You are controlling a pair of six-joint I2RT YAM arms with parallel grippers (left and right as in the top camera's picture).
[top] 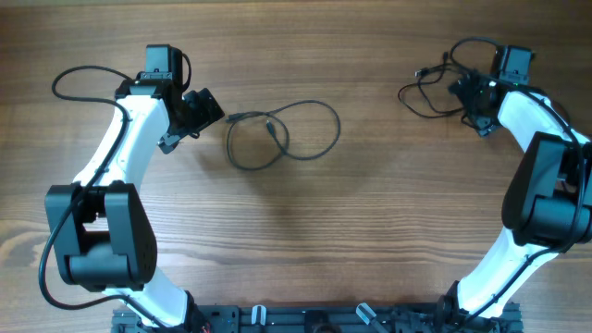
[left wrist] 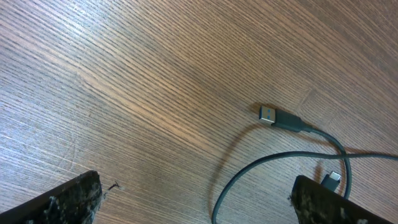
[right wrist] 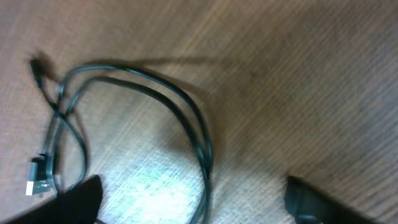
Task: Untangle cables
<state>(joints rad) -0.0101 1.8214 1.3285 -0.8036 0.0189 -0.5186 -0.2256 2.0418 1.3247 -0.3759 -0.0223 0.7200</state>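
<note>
Finding the cables [top: 285, 141] lying as two separate pieces on the wooden desk [top: 370, 231], well apart and crossing nowhere between them. Seeing the looped cable [left wrist: 280, 156] resting flat just ahead of the left hand [top: 205, 113], curling into one large and one small overlapping loop, with its USB-A plug [left wrist: 268, 114] pointing back toward that hand and a small plug [left wrist: 331, 180] tucked close beside one fingertip. Holding the left hand low over bare wood, fingers spread wide, clamping nothing. Judging this a poised stance, aimed at the plug ends as the easiest parts to pinch and draw out of the overlap.

Seeing the second cable [right wrist: 193, 115] lying in a loose double arc just in front of the right hand [top: 467, 97], probably parked out there to avoid mingling with the first. Showing the right hand's fingers also apart, with a strand running on the wood between them and gripped by neither.

Noting plenty of bare desk between the two hands and nearer the arms' bases, giving room for dragging a loop straight. Seeing no far desk edge beyond either hand, so favouring pulls inward rather than outward. Watching the thicker arm cords [top: 57, 85] trailing behind each wrist, easily mistaken for the thinner wires.
</note>
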